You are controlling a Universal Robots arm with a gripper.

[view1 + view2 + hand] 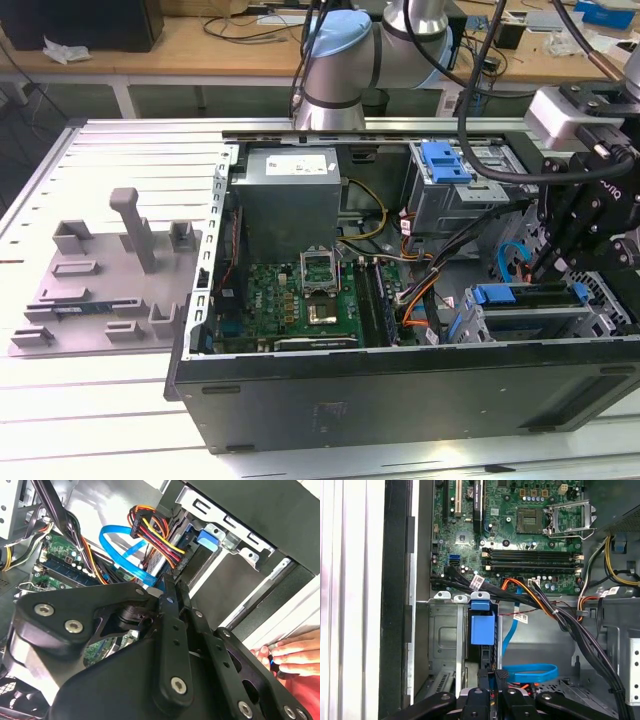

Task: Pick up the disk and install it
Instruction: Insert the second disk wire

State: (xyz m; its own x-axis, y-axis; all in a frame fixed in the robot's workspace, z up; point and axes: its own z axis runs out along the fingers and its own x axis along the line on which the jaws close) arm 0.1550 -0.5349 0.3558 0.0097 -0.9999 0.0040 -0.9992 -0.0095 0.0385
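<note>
The disk [528,296] sits on edge in the drive cage at the open computer case's corner, on the exterior view's right, with its blue carrier [482,626] facing up. My gripper [541,268] hangs just above it inside the case. Both wrist views show the black fingers pressed close together, shut, with the gripper [491,674] right at the disk's end by the carrier. The carrier's blue tab [207,538] lies just past the gripper [170,583].
A grey power supply [290,195], green motherboard [310,300] and a second blue-latched bay [447,160] fill the case. A blue cable [120,555] and a red-yellow bundle [155,535] crowd the fingers. A person's hands hold a small dark object away from the case. A grey fixture plate [110,285] lies at the left.
</note>
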